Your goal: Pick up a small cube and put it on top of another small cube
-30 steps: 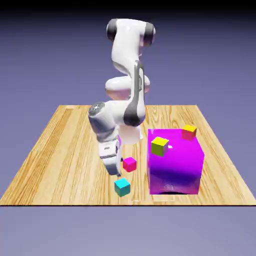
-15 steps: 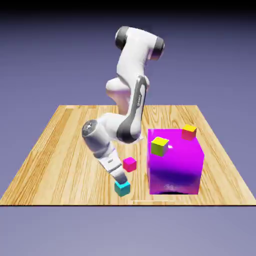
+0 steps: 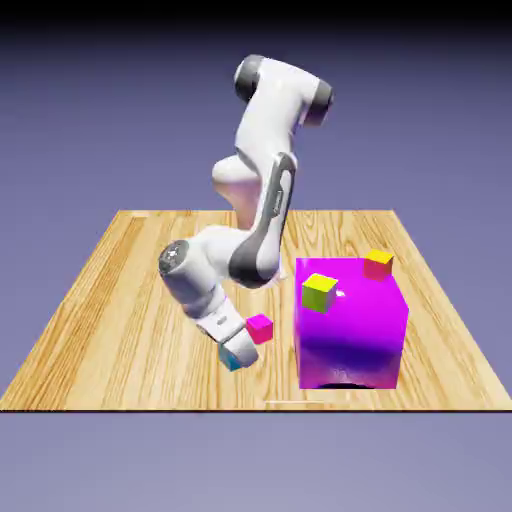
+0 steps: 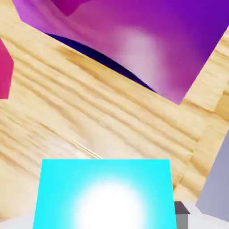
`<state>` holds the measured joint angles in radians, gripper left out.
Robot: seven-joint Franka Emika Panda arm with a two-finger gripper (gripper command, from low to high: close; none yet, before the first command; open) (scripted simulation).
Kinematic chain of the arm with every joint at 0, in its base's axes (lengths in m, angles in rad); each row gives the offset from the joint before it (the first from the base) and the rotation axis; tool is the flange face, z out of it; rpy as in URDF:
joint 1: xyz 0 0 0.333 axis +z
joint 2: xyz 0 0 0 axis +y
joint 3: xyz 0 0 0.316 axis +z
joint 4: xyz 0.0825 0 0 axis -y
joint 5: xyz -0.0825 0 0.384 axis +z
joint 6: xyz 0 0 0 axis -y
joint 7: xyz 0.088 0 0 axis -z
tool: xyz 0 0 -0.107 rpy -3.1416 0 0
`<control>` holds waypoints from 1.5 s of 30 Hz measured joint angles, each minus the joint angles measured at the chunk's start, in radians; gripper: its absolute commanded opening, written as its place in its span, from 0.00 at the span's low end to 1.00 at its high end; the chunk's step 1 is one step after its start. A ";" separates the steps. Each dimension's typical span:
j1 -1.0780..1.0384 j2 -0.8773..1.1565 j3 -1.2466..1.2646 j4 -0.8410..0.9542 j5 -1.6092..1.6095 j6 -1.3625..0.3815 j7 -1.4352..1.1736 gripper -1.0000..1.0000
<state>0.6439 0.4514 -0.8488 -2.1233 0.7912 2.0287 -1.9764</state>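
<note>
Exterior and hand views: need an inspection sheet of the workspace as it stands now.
Surface: wooden table, flat, plank grain.
Job's things: cyan cube between the fingertips, large in the hand view, mostly hidden by the hand in the exterior view; yellow-topped cube on the far right corner of the big magenta block.
Clutter: yellow-green-topped cube on the block's near left corner; small magenta-pink cube on the table beside the hand.
Grippers: gripper shut on the cyan cube, low at the table.
Cables: nothing seen.
Surroundings: plain blue-violet backdrop.
</note>
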 measured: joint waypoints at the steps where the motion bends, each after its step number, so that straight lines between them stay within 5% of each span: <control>1: 0.031 -0.004 -0.024 0.003 0.001 -0.002 0.043 0.00; 34: 1.063 -0.131 -0.817 0.100 0.027 -0.083 1.477 0.00; 45: 1.416 0.018 -0.985 -0.051 -0.030 0.008 1.955 0.00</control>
<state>2.0604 0.4694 -1.8340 -2.1743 0.7610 2.0369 -0.0218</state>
